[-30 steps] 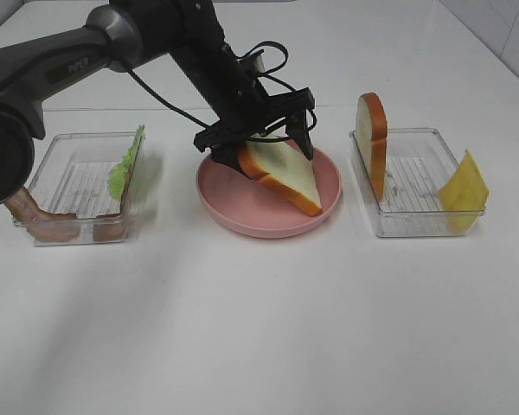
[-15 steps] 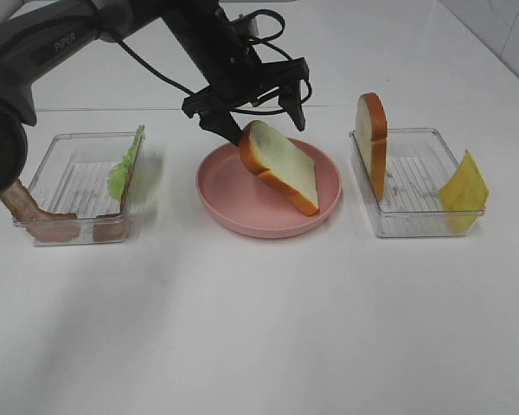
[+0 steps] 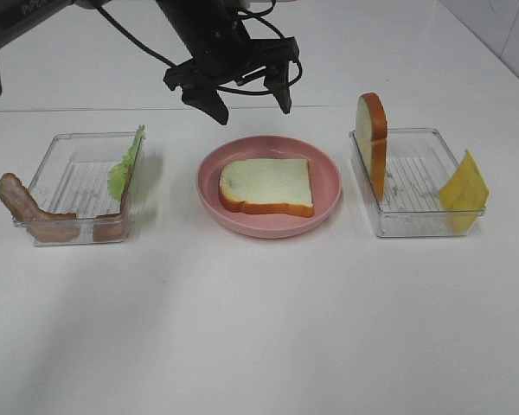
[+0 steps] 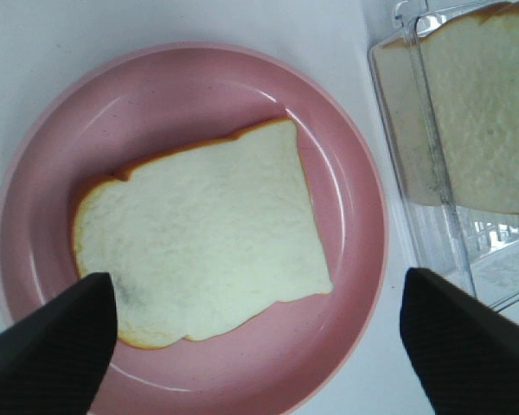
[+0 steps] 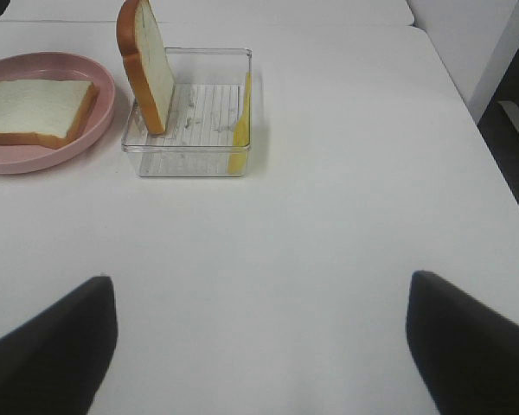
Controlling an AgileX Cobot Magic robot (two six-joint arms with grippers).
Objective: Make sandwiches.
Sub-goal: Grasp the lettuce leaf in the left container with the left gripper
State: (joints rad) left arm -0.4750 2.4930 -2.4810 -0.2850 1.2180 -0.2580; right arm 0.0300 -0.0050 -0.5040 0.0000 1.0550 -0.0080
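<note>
Left claw: my left claw [image 3: 251, 104] hangs above the far rim of the plate, fingers spread wide, nothing between them. The pads [image 4: 43, 346] are black and finely cross-hatched.
Right claw: my right claw [image 5: 259, 346] stands over bare table, fingers wide apart, nothing in its grasp.
Bread, two counted: the flat slice [image 3: 266, 185] lies face-up in the middle of the plate. It is roughly square with one rounded end, with matte white crumb and an orange-brown crust. The upright slice [image 3: 372, 143] stands on edge in the right tray, at the end nearest the plate.
Cheese, one counted: the cheese square [image 3: 464, 186] is thin, smooth and yellow. It leans on a corner at the right tray's other end, well apart from the upright slice.
Lettuce, one counted: the lettuce leaf [image 3: 125, 169] is ruffled and green, propped against the left tray's wall on the plate side.
Bacon: the bacon [image 3: 22, 206] is reddish-brown and wavy. One strip droops over the left tray's outer end, and more brown runs along the front wall. I cannot confirm the count.
Plate, one counted: the plate [image 3: 209, 194] is round, pink and smooth with a raised rim, set between the trays.
Trays, two counted: the left tray [image 3: 69, 138] and right tray [image 3: 415, 226] are clear plastic, rectangular, with ribbed floors.
Table: the table [image 3: 259, 328] is white and matte.
</note>
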